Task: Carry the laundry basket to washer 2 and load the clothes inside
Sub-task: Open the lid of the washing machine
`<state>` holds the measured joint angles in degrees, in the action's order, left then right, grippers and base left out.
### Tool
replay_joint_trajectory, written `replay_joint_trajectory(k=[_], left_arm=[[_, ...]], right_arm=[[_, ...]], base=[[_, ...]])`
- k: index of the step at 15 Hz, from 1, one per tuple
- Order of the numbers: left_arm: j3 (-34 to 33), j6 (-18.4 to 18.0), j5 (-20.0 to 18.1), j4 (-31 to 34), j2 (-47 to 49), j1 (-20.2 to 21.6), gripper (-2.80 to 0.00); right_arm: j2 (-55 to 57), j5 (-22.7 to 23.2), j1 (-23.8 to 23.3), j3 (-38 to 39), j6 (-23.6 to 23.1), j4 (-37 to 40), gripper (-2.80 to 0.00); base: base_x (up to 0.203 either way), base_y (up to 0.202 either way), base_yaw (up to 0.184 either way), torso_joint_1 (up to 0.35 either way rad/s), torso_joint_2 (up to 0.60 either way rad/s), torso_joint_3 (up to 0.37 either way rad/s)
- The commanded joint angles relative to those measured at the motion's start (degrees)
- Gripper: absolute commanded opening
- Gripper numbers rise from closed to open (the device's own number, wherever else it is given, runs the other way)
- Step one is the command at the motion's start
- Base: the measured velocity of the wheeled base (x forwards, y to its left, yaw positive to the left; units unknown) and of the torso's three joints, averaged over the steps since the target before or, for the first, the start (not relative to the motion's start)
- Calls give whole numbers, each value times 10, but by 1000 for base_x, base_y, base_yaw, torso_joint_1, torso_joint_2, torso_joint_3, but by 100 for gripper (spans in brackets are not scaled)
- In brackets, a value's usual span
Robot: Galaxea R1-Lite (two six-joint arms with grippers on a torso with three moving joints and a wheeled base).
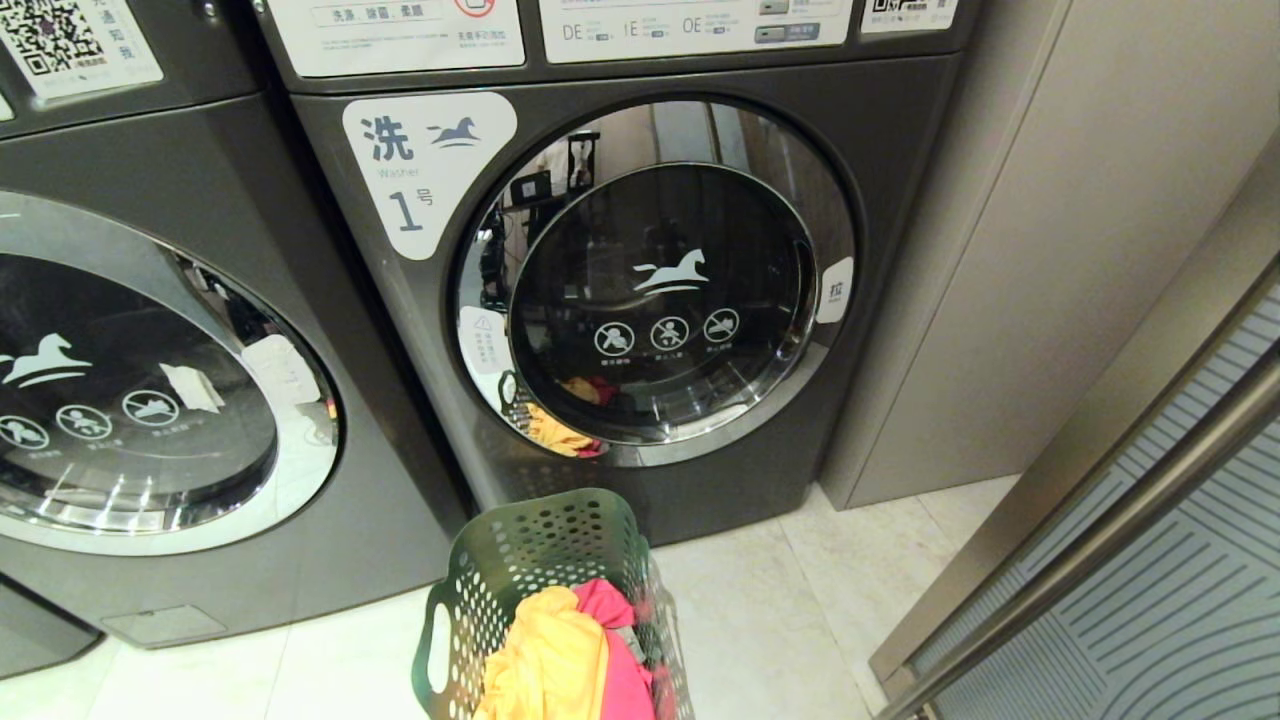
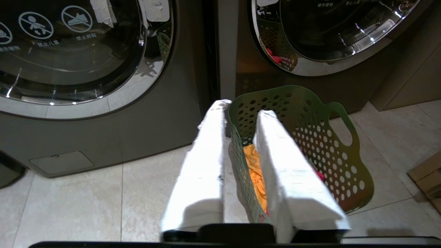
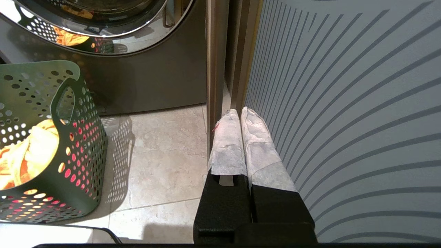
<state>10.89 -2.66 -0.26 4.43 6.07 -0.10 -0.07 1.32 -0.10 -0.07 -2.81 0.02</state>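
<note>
The green laundry basket (image 1: 540, 560) stands on the tile floor in front of the washer labelled "1" (image 1: 640, 300). The clothes lie inside it: a yellow-orange garment (image 1: 550, 660) and a pink-red one (image 1: 615, 640). My left gripper (image 2: 243, 108) is open. Its white-wrapped fingers are in the air, clear of the basket. My right gripper (image 3: 240, 112) is shut on nothing, to the right of the basket (image 3: 79, 137). Washer 2 cannot be picked out: the grey washer on the left (image 1: 150, 400) shows no number.
A striped glass door (image 1: 1150, 600) with a metal rail stands close on the right, beside my right gripper. A beige panel (image 1: 1000, 250) flanks washer 1. The foot of the door's metal frame sits on the floor to the basket's right. Both washer doors are closed.
</note>
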Motion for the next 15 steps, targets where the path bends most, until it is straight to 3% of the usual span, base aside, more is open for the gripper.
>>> replay_joint_trajectory(k=[1,5,8,11,14,15], left_arm=[[35,15,1,-8,115,0,0],[80,114,8,-59,316,2,0],[108,152,9,-141,483,19,0],[154,156,3,-232,651,61,0],[213,116,-5,-332,755,129,0],[225,109,-29,-354,779,152,0]], right_arm=[[0,0,0,0,3,1,-280],[0,0,0,-1,1,1,-280],[0,0,0,1,4,-2,-280],[0,0,0,1,9,-2,-280],[0,0,0,1,9,-2,-280],[0,0,0,1,8,-2,-280]], base=[[0,0,0,0,0,0],[0,0,0,0,0,0],[0,0,0,0,0,0],[0,0,0,0,0,0],[0,0,0,0,0,0],[0,0,0,0,0,0]])
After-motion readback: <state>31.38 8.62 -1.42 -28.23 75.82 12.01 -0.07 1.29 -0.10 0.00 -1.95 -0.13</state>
